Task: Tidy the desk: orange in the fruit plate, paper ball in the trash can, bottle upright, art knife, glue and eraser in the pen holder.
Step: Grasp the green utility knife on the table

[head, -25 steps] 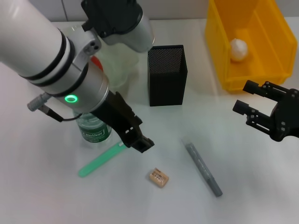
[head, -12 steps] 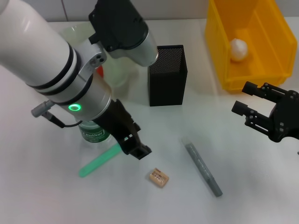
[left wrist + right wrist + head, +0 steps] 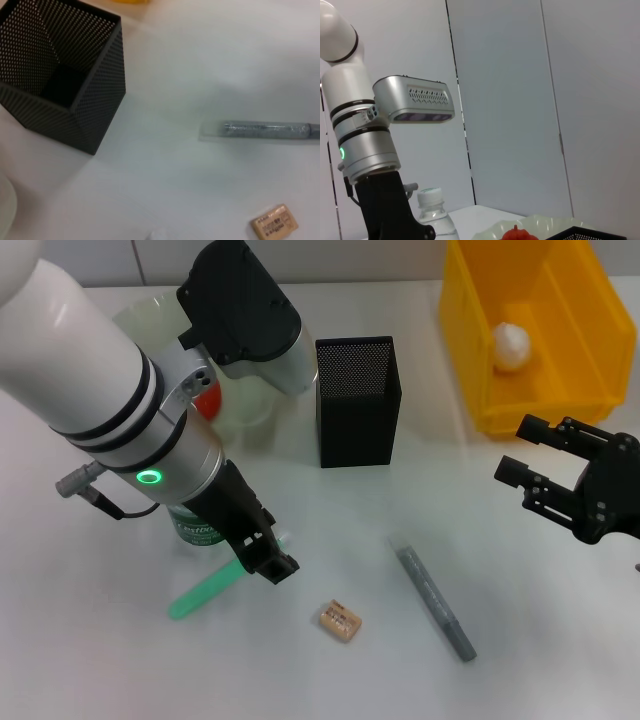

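The green glue [image 3: 205,590] lies on the table, and my left gripper [image 3: 266,558] hovers low over its white-tipped end [image 3: 158,235]. Behind that arm the bottle [image 3: 198,527] stands upright, its white cap [image 3: 430,196] showing in the right wrist view. The tan eraser [image 3: 340,621] and the grey art knife [image 3: 435,602] lie right of the glue. The black mesh pen holder [image 3: 358,400] stands behind them. The orange [image 3: 206,400] sits in the fruit plate [image 3: 140,315]. A paper ball [image 3: 510,345] rests in the yellow trash can [image 3: 560,400]. My right gripper [image 3: 526,448] hangs open at the right, holding nothing.
The left wrist view shows the pen holder [image 3: 65,85], the art knife [image 3: 265,131] and the eraser [image 3: 274,224] on bare white table. The left arm's bulk covers much of the fruit plate and bottle from the head view.
My left gripper has moved down and to the left, closer over the glue stick. The right arm has not moved.
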`<state>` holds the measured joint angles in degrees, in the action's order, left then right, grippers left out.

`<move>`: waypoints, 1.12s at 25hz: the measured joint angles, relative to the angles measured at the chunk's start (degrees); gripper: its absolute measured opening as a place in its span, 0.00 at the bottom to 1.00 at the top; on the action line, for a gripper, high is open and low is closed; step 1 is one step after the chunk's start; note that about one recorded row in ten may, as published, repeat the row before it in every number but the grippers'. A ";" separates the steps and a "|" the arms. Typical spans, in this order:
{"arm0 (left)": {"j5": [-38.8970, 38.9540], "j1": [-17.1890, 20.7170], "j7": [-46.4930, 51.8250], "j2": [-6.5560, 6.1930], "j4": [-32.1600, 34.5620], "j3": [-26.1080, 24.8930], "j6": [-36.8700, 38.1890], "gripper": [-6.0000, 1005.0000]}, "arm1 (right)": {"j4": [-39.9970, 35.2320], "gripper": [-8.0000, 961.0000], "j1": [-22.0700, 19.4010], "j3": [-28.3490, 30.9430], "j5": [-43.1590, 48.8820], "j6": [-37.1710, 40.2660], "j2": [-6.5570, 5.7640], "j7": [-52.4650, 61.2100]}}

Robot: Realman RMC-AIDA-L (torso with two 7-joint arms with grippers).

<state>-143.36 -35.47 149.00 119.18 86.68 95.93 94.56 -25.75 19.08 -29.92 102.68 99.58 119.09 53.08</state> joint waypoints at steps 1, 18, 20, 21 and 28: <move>-0.14 0.06 -0.01 0.00 -0.09 0.06 -0.04 0.57 | 0.00 0.60 0.00 -0.02 0.01 0.00 0.00 0.00; -1.20 -0.02 -0.13 -0.03 -3.87 0.13 -1.27 0.57 | 0.00 0.60 -0.05 -0.17 -0.05 -0.54 0.00 0.00; -0.92 0.01 -0.24 0.00 -3.46 0.13 -1.36 0.57 | 0.00 0.60 -0.03 -0.09 -0.05 -0.54 0.00 0.00; -1.03 0.04 -0.21 0.00 -3.34 0.13 -1.36 0.57 | 0.00 0.60 -0.02 -0.08 -0.05 -0.54 0.00 0.00; -0.97 0.35 -0.22 0.00 -3.69 0.21 -1.36 0.57 | -0.01 0.60 -0.10 -0.03 -0.08 -0.54 0.00 0.00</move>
<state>-144.33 -35.12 148.78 119.18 82.99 96.13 93.21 -25.76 18.98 -29.95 102.60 99.04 119.09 53.08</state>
